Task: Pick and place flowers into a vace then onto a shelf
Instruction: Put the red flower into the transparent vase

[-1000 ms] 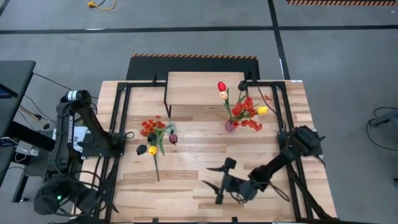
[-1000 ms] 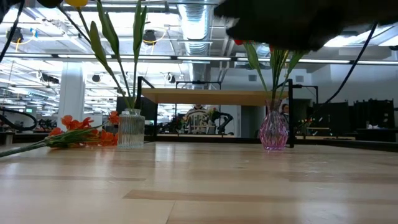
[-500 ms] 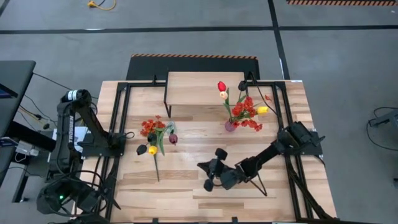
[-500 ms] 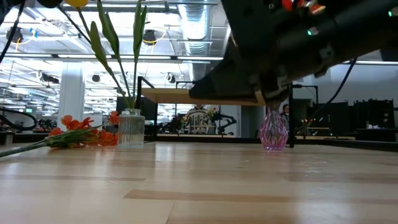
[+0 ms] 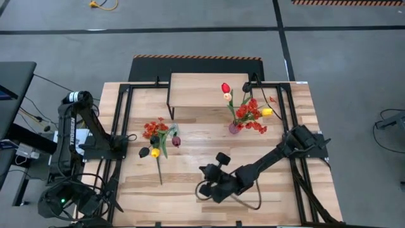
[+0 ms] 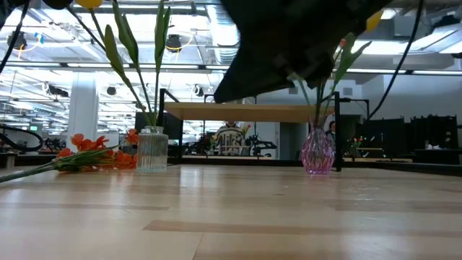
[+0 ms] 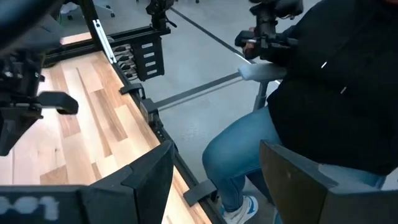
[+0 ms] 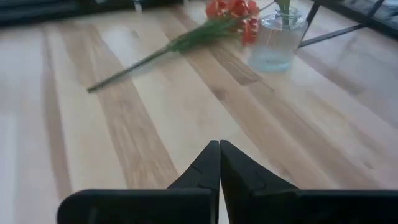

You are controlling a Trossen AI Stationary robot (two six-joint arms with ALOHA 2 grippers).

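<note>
With claw pinched empty, bare desk lies ahead

While the right claw [image 5: 205, 183] hangs closed on nothing over open desk [image 5: 190, 187], the loose flowers [image 5: 156, 140] lie left of it beside a clear vase [image 8: 278, 38], stems toward the desk's near edge. Left claw [image 7: 214, 180] gapes empty off the desk's left edge.

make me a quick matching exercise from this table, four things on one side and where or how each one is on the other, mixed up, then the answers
1. pink vase
2. clear ribbed vase
3. orange flower spray
4. right end effector

A. shut, empty, above bare table
B. lying flat on the table
C. standing beside the shelf's right legs, full of flowers
D. standing next to the lying spray

1-C, 2-D, 3-B, 4-A
</note>
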